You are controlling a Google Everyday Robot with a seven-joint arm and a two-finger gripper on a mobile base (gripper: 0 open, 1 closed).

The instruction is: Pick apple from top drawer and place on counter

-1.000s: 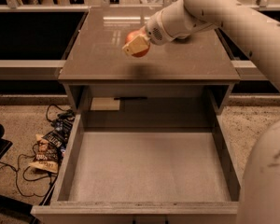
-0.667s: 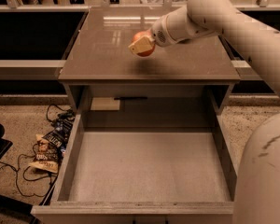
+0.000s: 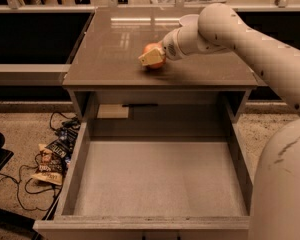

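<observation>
Glossy grey-brown counter (image 3: 110,59) lies just under the small red-orange apple (image 3: 155,49) in the opening gripper (image 3: 152,59); it rests there now, so finish the release.

apple (image 3: 155,49) in opening end effector (image 3: 152,59), on counter (image 3: 110,59) — drawer (image 3: 160,181) open

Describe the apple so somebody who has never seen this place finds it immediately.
Find the open top drawer; above it lies the glossy grey-brown counter. Near the counter's middle, the gripper is releasing the apple. It is the only small, round, red-orange thing there.
</observation>
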